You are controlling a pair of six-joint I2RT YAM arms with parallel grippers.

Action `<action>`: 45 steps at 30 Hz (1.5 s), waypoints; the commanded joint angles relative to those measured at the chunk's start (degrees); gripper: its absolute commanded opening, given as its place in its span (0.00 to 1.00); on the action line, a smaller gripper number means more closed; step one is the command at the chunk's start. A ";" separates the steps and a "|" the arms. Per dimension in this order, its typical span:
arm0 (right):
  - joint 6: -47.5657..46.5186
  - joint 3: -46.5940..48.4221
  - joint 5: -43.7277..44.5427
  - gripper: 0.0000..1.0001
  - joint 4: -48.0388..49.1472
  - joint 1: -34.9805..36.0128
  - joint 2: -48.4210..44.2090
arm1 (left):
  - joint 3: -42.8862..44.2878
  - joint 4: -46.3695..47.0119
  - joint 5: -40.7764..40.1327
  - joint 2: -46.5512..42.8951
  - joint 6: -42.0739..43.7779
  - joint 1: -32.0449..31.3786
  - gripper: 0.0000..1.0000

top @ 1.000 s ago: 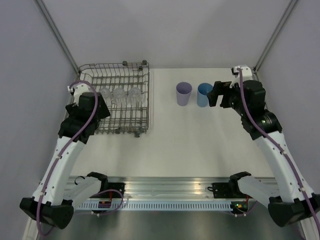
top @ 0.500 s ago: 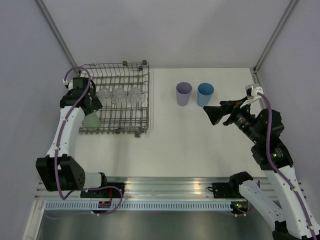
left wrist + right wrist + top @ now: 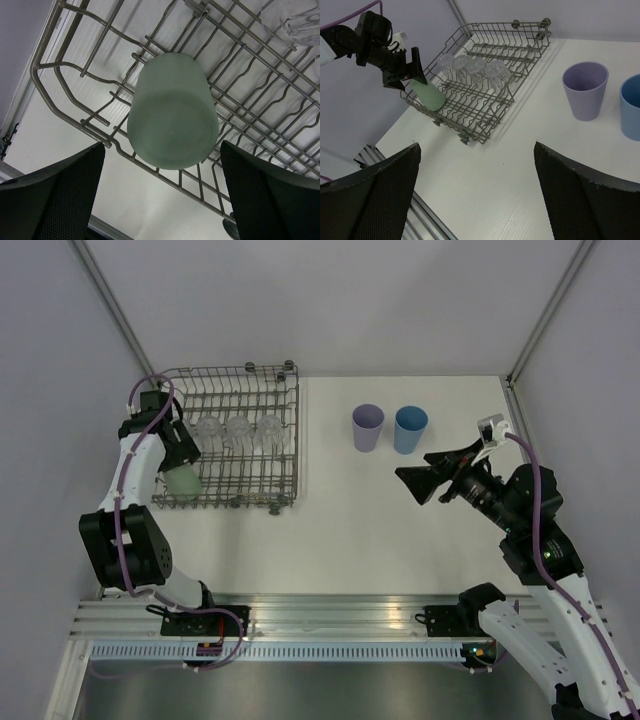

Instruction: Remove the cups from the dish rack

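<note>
Three opaque cups show: one lilac cup (image 3: 367, 427) and one blue cup (image 3: 410, 429) right of centre in the overhead frame, and one green cup (image 3: 183, 481) at its left. The clear cups (image 3: 238, 429) number three from above, while the right wrist view seems to show four in a row. There is one dish rack (image 3: 258, 472). There are two pincers, the left pincer (image 3: 162, 200) and the right pincer (image 3: 477, 200).
</note>
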 commanded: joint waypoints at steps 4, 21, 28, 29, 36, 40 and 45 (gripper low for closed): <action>0.66 -1.16 -2.01 0.98 4.68 1.02 -0.67 | 3.24 0.01 2.57 2.94 2.99 1.79 0.99; -0.21 -1.77 -1.22 0.98 4.77 1.64 -2.08 | 3.77 -0.25 5.65 4.52 3.70 1.97 0.59; -0.21 -1.69 -0.69 0.98 4.77 1.55 -1.99 | 4.12 -0.69 6.53 1.71 3.87 1.97 0.14; -0.30 -1.69 -0.60 0.98 4.77 1.63 -1.90 | 4.30 -0.87 6.62 1.27 3.96 1.80 0.08; -0.65 -1.60 0.72 0.98 3.98 1.63 -0.85 | 5.88 -1.75 9.34 -4.35 3.61 1.80 0.02; 0.57 -2.04 0.19 0.98 4.33 1.55 0.90 | 8.87 -3.24 14.87 -7.51 3.61 1.88 0.02; 5.22 -2.91 -6.72 0.98 6.34 1.63 7.04 | 11.42 -2.98 32.32 -13.04 2.47 1.88 0.02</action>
